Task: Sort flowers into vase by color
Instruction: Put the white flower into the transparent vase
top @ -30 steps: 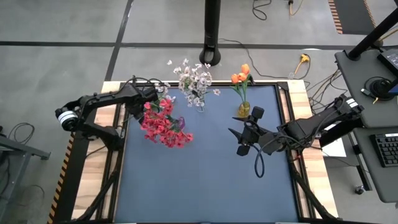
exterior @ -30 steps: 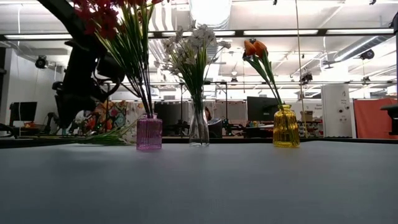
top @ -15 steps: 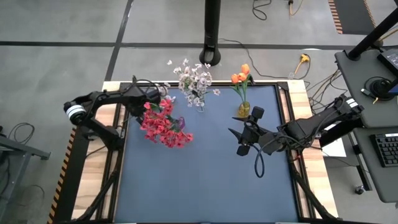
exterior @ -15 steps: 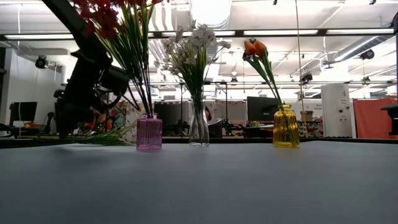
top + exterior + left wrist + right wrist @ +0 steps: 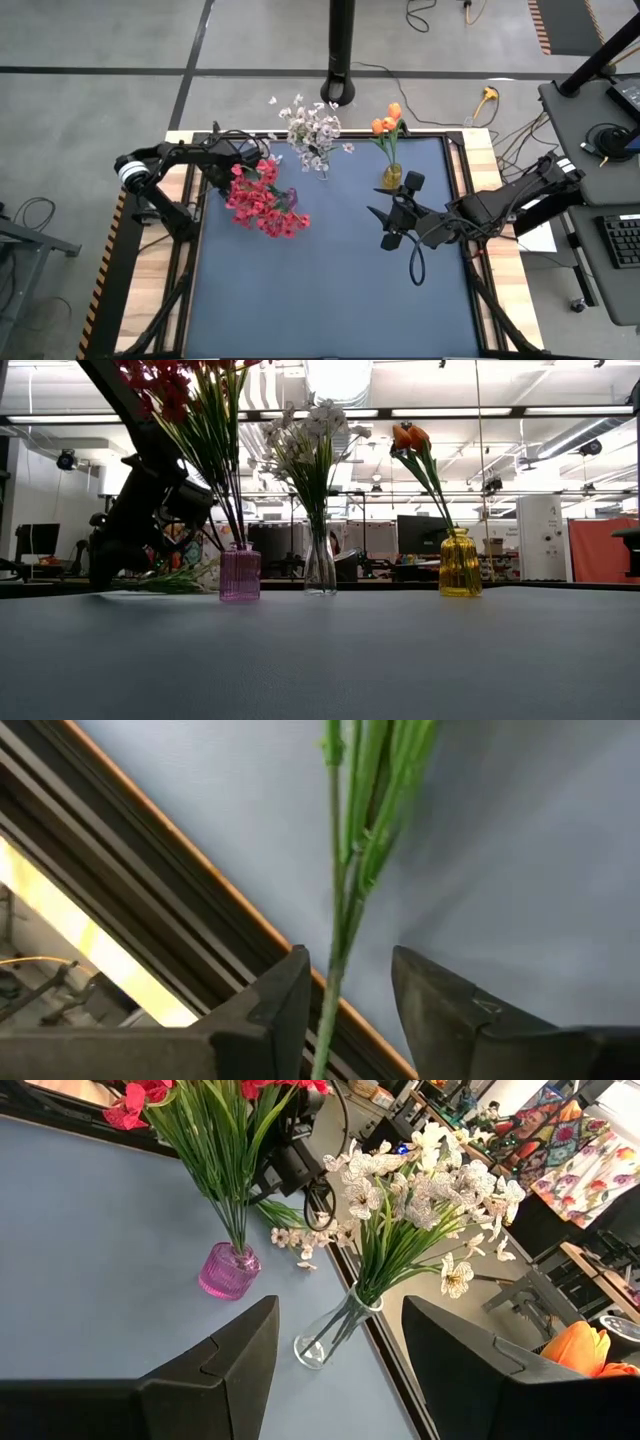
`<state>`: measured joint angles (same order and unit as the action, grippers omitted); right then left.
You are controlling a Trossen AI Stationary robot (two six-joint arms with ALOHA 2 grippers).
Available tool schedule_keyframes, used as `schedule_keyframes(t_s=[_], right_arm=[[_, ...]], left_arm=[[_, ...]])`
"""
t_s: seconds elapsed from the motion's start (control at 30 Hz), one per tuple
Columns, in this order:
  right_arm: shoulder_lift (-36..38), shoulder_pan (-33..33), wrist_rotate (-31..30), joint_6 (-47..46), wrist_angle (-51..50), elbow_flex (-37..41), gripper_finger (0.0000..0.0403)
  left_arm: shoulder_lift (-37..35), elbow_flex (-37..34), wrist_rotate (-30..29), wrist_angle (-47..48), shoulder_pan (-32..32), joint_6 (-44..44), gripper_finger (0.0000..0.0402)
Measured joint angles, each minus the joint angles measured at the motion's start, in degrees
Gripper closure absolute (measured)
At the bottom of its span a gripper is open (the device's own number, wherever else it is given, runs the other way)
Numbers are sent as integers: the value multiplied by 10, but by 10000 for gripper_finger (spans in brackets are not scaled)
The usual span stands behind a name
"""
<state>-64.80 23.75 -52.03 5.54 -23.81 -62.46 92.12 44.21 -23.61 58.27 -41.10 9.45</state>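
At the tabletop's [image 5: 330,290] far-left corner, the left hand [image 5: 345,995] is spread around a lying green stem [image 5: 345,900], not clamping it. Three vases stand upright: pink [image 5: 240,573] with red sprays [image 5: 262,200], clear [image 5: 320,568] with white blossoms [image 5: 312,130], yellow [image 5: 460,563] with orange buds [image 5: 386,122]. The right hand [image 5: 385,228] waits partly open.

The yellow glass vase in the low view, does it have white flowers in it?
No, the yellow glass vase holds orange tulip-like buds; the white flowers stand in the clear glass vase beside it.
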Motion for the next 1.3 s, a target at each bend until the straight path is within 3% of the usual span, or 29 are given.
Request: schedule_keyframes(t_s=[0.8, 1.1, 1.3], right_arm=[[0, 0, 0, 0, 0, 0, 197], [0, 0, 0, 0, 0, 0, 197], [0, 0, 0, -4, -1, 0, 197]], left_arm=[[16, 0, -9, -11, -4, 0, 395], [11, 0, -14, -9, -4, 2, 396], [-40, 7, -14, 0, -7, 1, 396]])
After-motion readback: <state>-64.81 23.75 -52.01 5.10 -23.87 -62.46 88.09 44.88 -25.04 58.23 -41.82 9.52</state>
